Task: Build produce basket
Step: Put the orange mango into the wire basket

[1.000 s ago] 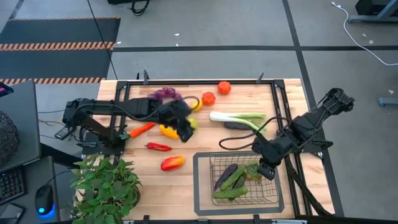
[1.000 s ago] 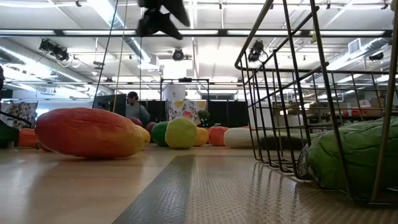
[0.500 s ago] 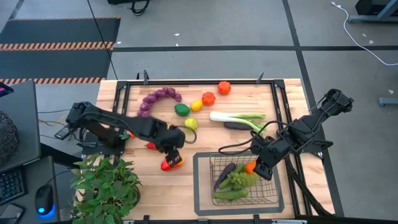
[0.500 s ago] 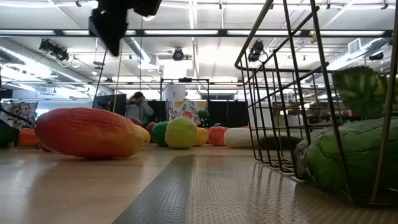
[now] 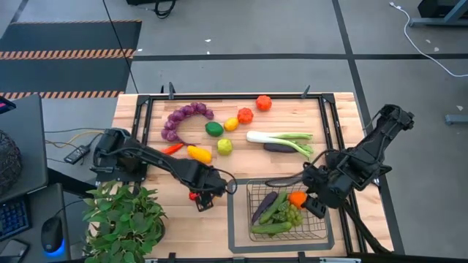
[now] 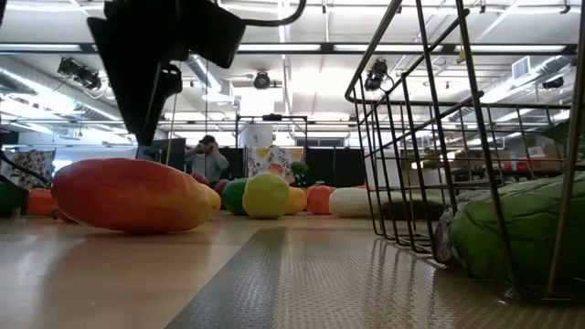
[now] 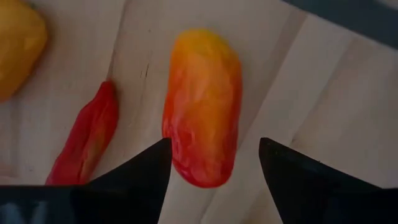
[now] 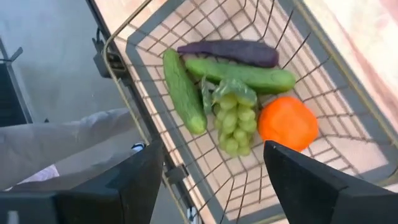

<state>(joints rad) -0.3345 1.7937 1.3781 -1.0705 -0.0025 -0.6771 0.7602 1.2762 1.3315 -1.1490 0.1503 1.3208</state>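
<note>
We see our left hand (image 7: pixel 211 163) open just above a red-orange pepper (image 7: pixel 203 132) on the counter (image 5: pixel 241 164), while our right hand (image 8: pixel 211 167) hangs open over the basket (image 8: pixel 134 46) holding cucumbers, grapes and a tomato.

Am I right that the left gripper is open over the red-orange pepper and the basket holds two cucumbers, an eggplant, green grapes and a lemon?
Nearly. The round item in the basket is an orange tomato, not a lemon, as the right wrist view shows. The rest stands: two cucumbers, an eggplant and green grapes lie inside, and the left gripper is open over the red-orange pepper.
</note>
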